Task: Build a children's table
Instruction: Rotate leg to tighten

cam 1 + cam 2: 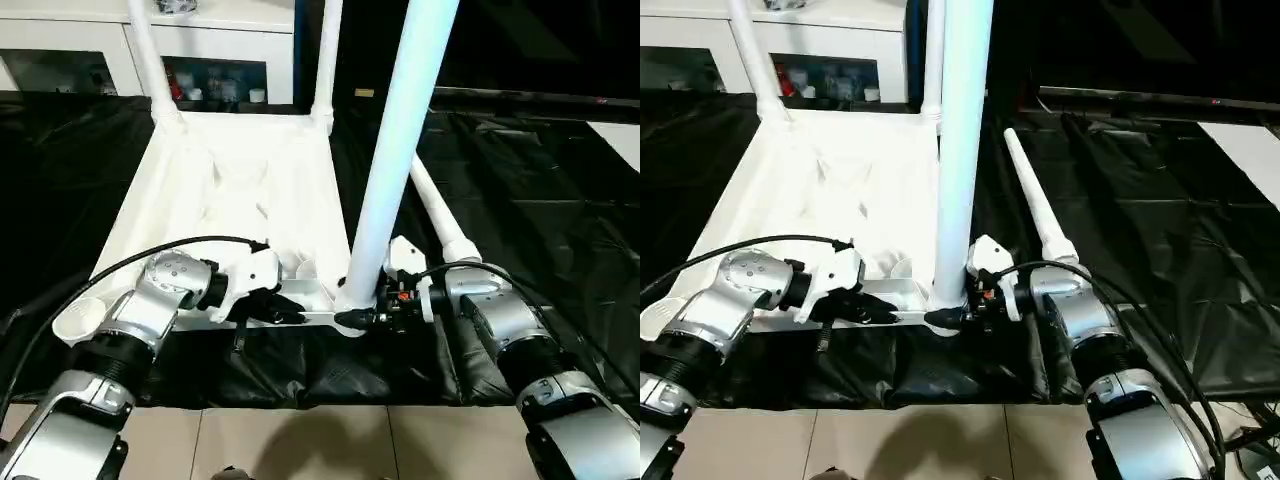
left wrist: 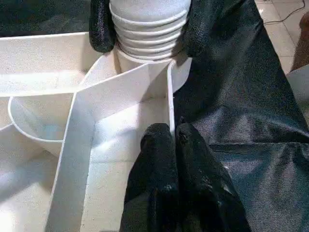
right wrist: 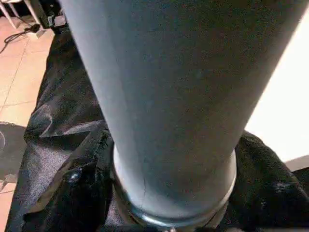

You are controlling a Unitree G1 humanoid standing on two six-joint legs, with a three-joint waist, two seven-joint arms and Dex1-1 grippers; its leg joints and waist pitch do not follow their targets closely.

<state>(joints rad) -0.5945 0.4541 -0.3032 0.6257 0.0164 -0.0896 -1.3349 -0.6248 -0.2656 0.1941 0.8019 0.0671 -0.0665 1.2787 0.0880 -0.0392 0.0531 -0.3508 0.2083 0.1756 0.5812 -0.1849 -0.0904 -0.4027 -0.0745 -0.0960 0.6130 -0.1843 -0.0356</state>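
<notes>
Gripping the base of an upright white leg (image 1: 400, 150), the right gripper (image 1: 362, 316) has its two black fingers (image 2: 102, 26) closed on either side of the ribbed collar just above the near right corner socket (image 2: 145, 72) of the overturned table top (image 1: 240, 190); that low hold probably lets the arm steer or twist the leg into the socket while the long tube rises out of the upper edge of the head views. Just to its left, the left gripper (image 1: 265, 305) has its fingers (image 2: 166, 159) closed on the top's thin near rim beside that socket, one on each side of it, apparently to pin the light plastic top against the black-draped table (image 1: 560, 190) so it does not turn or slide under the right arm's effort. The near left socket (image 1: 80, 318) is open and still lacks a leg. A loose fourth leg (image 1: 1040, 215) lies on the black cloth just right of the top, its thick end toward the robot, handy for the right arm. Farther off, two legs (image 1: 150, 55) already stand in the far corner sockets. Beyond them stands a white cabinet (image 1: 200, 40) with glass doors.
</notes>
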